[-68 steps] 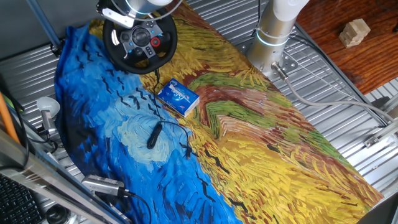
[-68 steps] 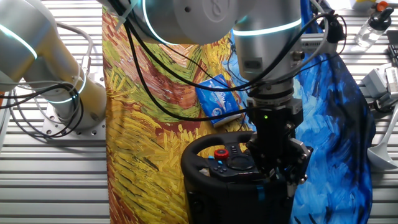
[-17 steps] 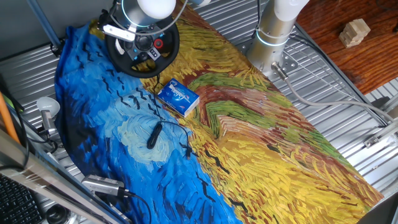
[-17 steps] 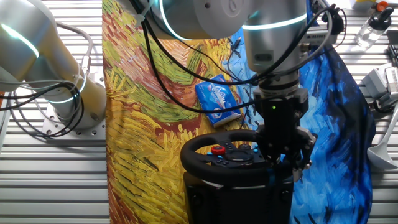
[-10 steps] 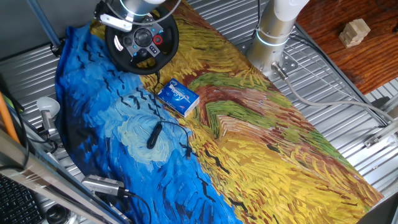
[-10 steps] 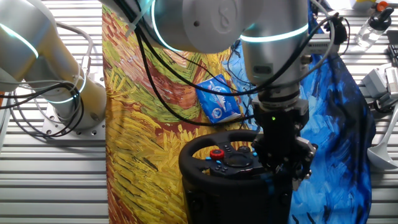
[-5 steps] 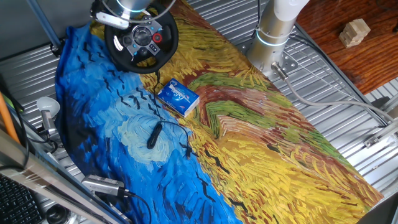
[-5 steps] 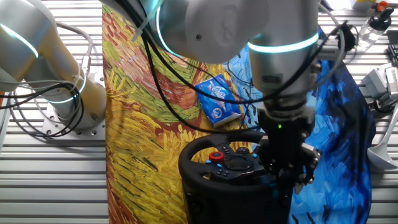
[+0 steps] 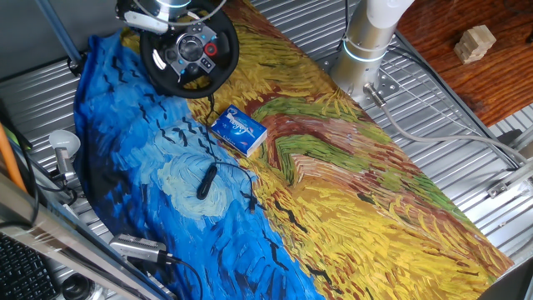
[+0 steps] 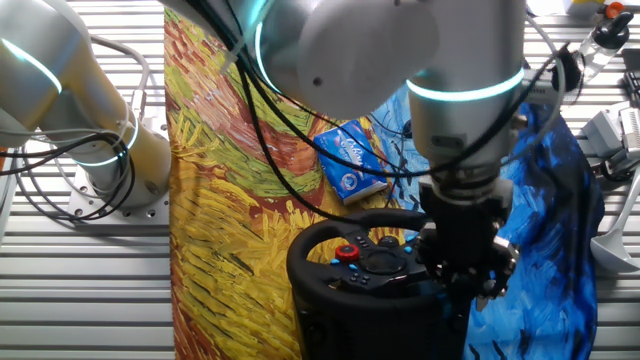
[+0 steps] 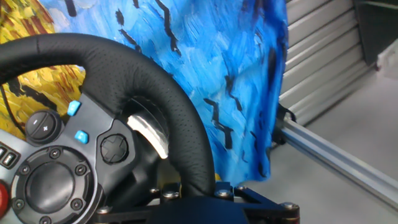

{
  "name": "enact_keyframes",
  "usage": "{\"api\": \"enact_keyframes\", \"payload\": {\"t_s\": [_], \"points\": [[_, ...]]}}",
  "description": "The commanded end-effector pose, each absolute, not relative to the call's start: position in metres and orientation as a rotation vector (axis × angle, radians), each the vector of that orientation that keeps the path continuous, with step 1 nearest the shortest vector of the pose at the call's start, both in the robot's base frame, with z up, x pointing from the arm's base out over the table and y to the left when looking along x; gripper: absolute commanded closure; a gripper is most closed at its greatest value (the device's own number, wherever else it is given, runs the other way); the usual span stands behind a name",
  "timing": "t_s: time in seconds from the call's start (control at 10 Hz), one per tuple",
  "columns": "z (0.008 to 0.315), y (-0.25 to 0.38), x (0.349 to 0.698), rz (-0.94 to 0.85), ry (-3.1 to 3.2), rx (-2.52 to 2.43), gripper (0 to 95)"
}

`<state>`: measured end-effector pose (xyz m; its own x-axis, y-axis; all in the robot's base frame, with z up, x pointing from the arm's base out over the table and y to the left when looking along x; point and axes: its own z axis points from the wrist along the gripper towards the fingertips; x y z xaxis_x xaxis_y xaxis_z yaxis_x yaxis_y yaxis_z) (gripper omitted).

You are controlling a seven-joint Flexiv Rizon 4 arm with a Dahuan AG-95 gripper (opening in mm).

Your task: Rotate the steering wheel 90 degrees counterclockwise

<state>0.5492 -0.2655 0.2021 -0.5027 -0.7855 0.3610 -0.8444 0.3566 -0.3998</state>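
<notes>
The black steering wheel (image 9: 190, 52) stands at the far end of the painted cloth, its hub showing a red button and small coloured buttons. It also shows in the other fixed view (image 10: 368, 258) and fills the left of the hand view (image 11: 155, 87). My gripper (image 9: 143, 18) is at the wheel's upper left rim in one fixed view, and at its right side in the other fixed view (image 10: 470, 275). In the hand view my gripper (image 11: 198, 186) is shut on the thick rim, which runs down between the jaws. The fingertips are hidden behind the rim.
A blue box (image 9: 238, 130) lies on the cloth just in front of the wheel and shows in the other fixed view (image 10: 350, 160). A black cable with a small plug (image 9: 206, 179) lies further forward. The arm's base (image 9: 366, 42) stands at the back right. The blue cloth edge (image 11: 261, 143) hangs over the table rail.
My gripper has moved down and to the left along the wheel's rim. The hub's red button has shifted slightly, so the wheel has turned a little counterclockwise with it.
</notes>
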Motion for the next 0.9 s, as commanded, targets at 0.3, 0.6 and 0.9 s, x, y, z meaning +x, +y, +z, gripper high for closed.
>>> {"api": "enact_keyframes", "payload": {"t_s": [0.3,0.6,0.9], "points": [[0.1987,-0.2642,0.5510,0.781,-2.490,1.540,95.0],[0.1965,-0.2638,0.5510,0.763,-2.475,1.551,95.0],[0.1962,-0.2637,0.5509,0.741,-2.472,1.552,95.0]]}}
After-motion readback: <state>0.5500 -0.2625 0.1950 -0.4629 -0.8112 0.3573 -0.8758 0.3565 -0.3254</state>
